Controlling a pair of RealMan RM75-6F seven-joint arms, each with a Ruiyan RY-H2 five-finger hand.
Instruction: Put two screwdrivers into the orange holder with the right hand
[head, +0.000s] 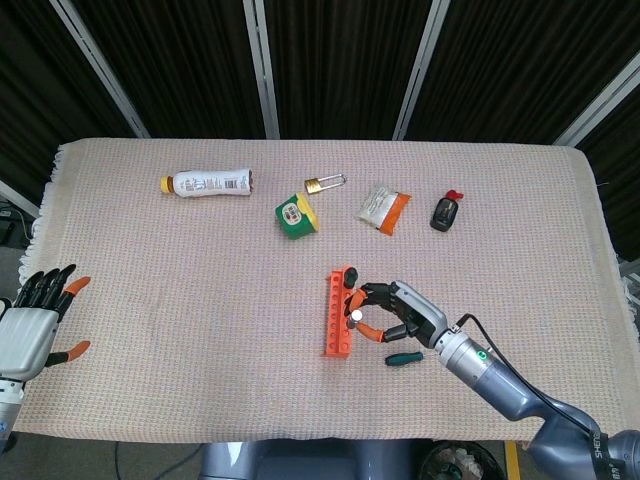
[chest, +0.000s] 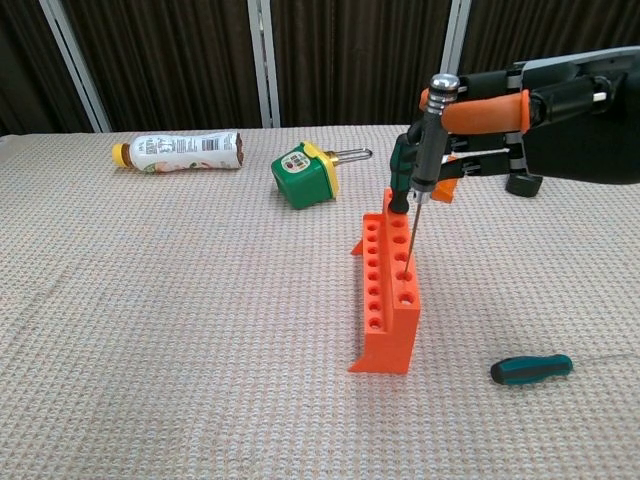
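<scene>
The orange holder (chest: 390, 305) stands upright mid-table, also seen from above in the head view as the holder (head: 338, 315). My right hand (chest: 545, 120) hovers over its right side and pinches a dark-handled screwdriver (chest: 424, 150) with a silver cap, held nearly upright. The thin shaft reaches down to a hole in the holder's right row; how deep the tip sits I cannot tell. A second screwdriver (chest: 530, 369) with a teal and black handle lies on the cloth right of the holder, visible too beside the right hand (head: 398, 312). My left hand (head: 35, 322) is held open at the far left edge.
At the back lie a white bottle (chest: 180, 151), a green box (chest: 303, 175) and a padlock (head: 325, 183). An orange-white packet (head: 385, 208) and a small black item (head: 445, 212) sit back right. A woven cloth (head: 180, 300) covers the table.
</scene>
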